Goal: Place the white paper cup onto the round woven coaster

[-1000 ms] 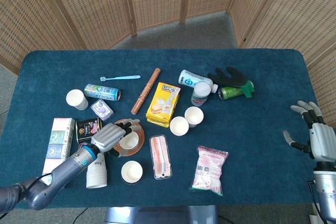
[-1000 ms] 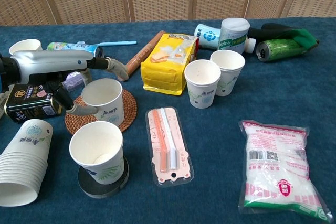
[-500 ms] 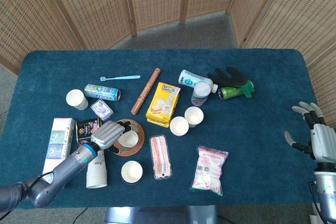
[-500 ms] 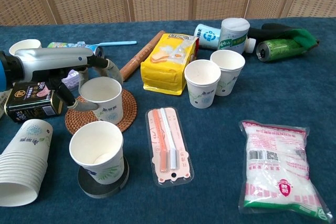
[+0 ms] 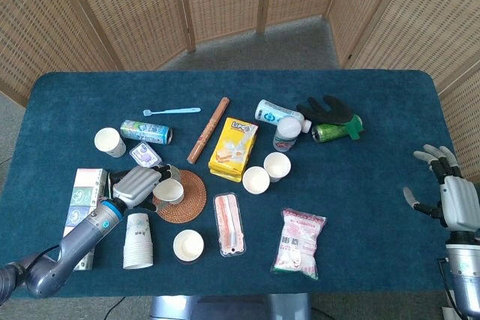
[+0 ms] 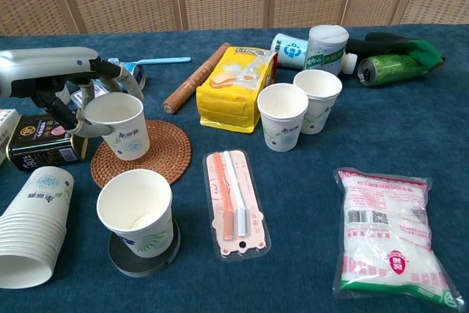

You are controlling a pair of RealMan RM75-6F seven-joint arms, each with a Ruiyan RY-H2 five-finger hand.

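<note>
I have the white paper cup (image 6: pixel 117 124) in my left hand (image 6: pixel 73 97), at the left of the chest view. The fingers (image 6: pixel 94 86) wrap its upper wall near the rim, thumb on the near side. The cup is tilted, mouth leaning toward the left edge of the frame, and it hangs over the left margin of the round woven coaster (image 6: pixel 157 155); I cannot tell whether its base touches the weave or rides just above it. In the head view the cup (image 5: pixel 169 190) sits at the coaster's (image 5: pixel 191 198) left edge, lower left of the frame.

I judge this cup to be very light, thin-walled and easy to crush or ovalise, so I want only a gentle squeeze. The rolled rim is the stiffest part, so holding just below it is sound. Being empty and top-held, it will tip readily if released off-level.

My right hand (image 5: pixel 442 189) waits at the far right, fingers spread, holding nothing.
</note>
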